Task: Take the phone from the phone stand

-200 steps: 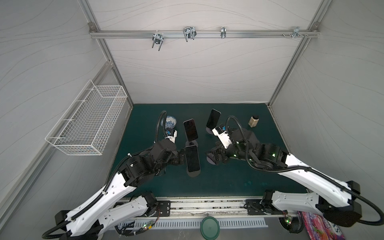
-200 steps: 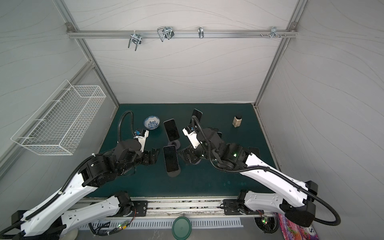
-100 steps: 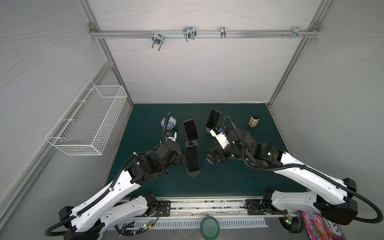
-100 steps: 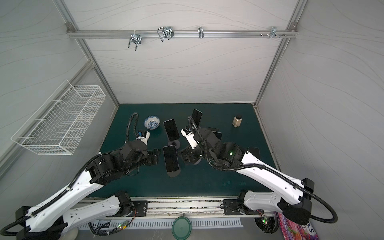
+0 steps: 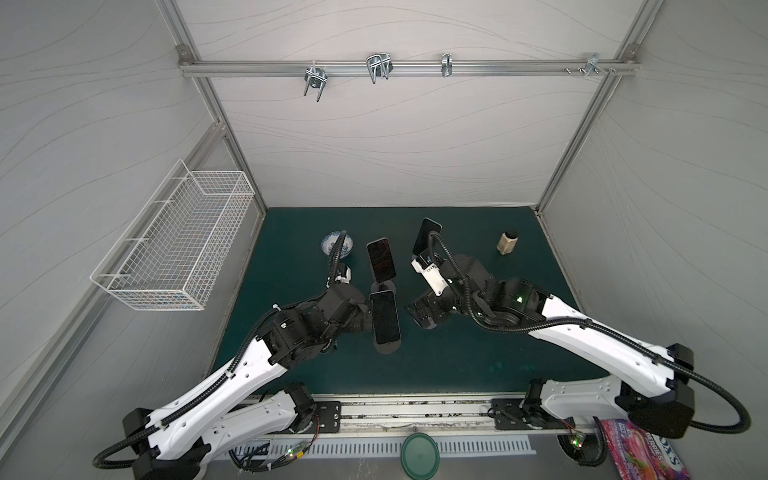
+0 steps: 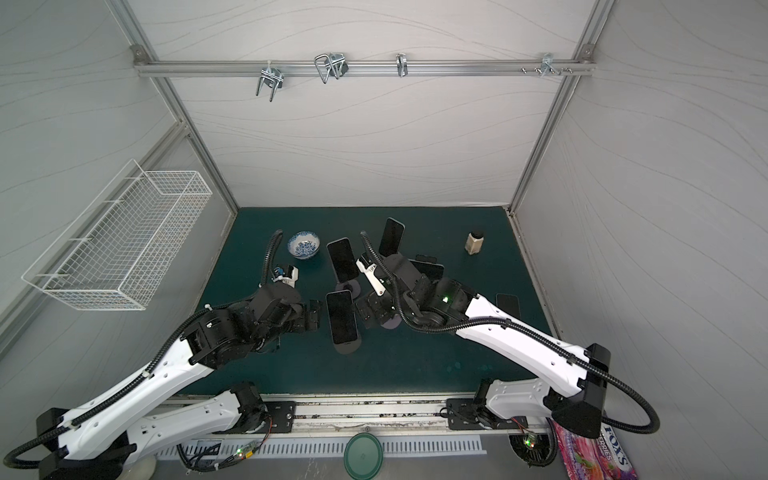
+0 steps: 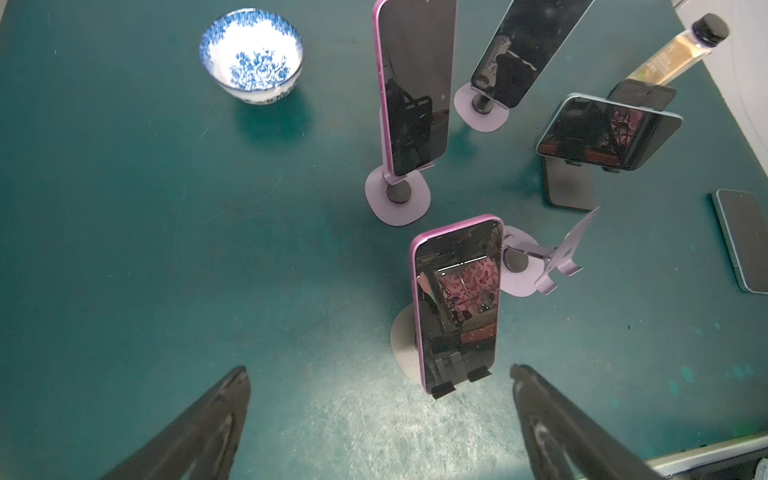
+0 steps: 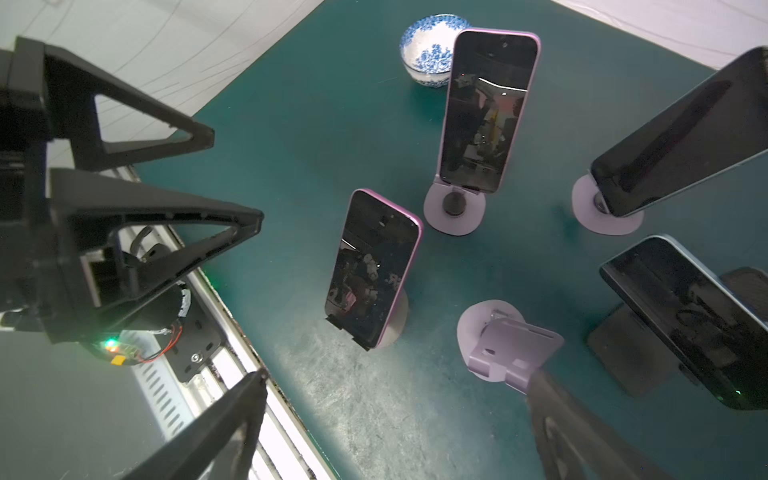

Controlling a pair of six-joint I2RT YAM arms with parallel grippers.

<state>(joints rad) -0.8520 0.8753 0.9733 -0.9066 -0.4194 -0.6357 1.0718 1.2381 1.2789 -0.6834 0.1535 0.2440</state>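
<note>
Left gripper (image 7: pixel 379 369) opened wider, phone (image 7: pixel 457 307) on stand (image 7: pixel 401 340)

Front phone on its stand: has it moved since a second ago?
No. The front phone rests on its stand, same gap to the purple base behind it as a second ago.

The phone (image 6: pixel 341 316) sits on its stand (image 6: pixel 347 348), bowl (image 6: pixel 304 246) behind-left.

Jaws of left gripper (image 7: pixel 379 369) and right gripper (image 8: pixel 399 374) wider apart than a second ago.
</note>
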